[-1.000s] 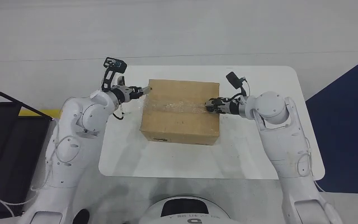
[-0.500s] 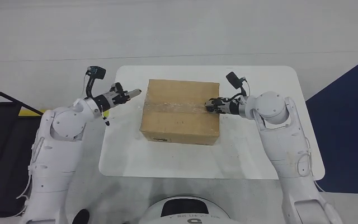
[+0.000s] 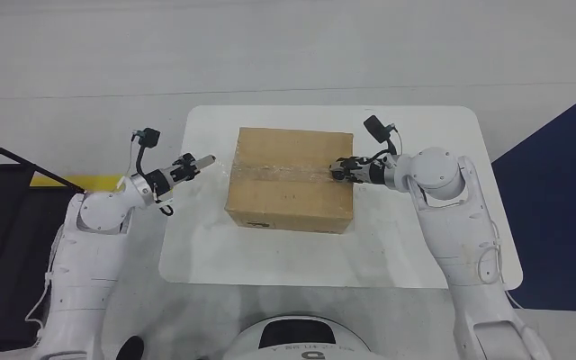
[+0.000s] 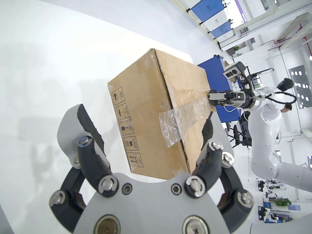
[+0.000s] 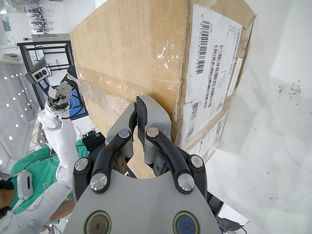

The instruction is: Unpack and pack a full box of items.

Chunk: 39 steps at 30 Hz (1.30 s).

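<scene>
Compared with one second earlier, the left gripper [image 3: 200, 163] no longer touches the left edge of the box [image 3: 290, 193]. It stands apart from it, over the table [image 3: 405, 243]. The right gripper [image 3: 336, 169] and the box keep their positions.

**Position of the work.** The box sits closed at the middle of the table. A strip of clear tape [image 3: 279, 169] runs along its top seam from side to side. In the left wrist view, one end of the tape hangs loose and crumpled over the left face of the box.

**Step in hand (judged).** The seal is being removed so that the flaps can open.
1. Bring the left gripper back to the loose tape end and close on the film only, not on the cardboard.
2. Pull low and along the seam, so that the strip peels and does not tear.
3. Keep the box steady with the right gripper, since an upward pull is likely to lift or slide it.

**Arm pose.**
- Left arm: the elbow is bent and the forearm is directed at the left face of the box. The fingers are spread wide and hold nothing, with the loose tape end in line between them.
- Right arm: it reaches in from the right side, with its gripper at the top right edge of the box on the tape's end. Its fingers are pressed together. Whether film is pinched between them cannot be told.
</scene>
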Motion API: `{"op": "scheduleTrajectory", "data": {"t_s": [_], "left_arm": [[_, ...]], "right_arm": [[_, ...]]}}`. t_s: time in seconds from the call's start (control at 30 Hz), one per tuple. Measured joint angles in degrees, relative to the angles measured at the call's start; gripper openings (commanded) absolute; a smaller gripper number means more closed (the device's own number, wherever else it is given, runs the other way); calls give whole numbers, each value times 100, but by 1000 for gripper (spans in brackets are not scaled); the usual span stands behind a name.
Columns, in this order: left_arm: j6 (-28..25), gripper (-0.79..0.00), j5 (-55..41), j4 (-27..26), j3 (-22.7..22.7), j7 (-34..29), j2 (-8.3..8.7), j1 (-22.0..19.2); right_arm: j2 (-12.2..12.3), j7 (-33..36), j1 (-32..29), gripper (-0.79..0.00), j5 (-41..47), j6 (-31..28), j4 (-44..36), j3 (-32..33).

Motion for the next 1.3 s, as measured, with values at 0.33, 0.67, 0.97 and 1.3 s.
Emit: {"op": "scheduleTrajectory", "data": {"t_s": [0.33,0.67,0.97,1.3], "left_arm": [[-170,0,-1646,814,380,-1160,-12,-470],[53,-413,-2031,1519,560,-1562,23,-906],[112,-702,-2179,1721,733,-1651,38,-1040],[-44,-785,-2490,1797,730,-1739,77,-1108]], "right_arm": [[0,0,0,-785,0,0,0,0],[0,0,0,-785,0,0,0,0],[0,0,0,-785,0,0,0,0],[0,0,0,-785,0,0,0,0]]}}
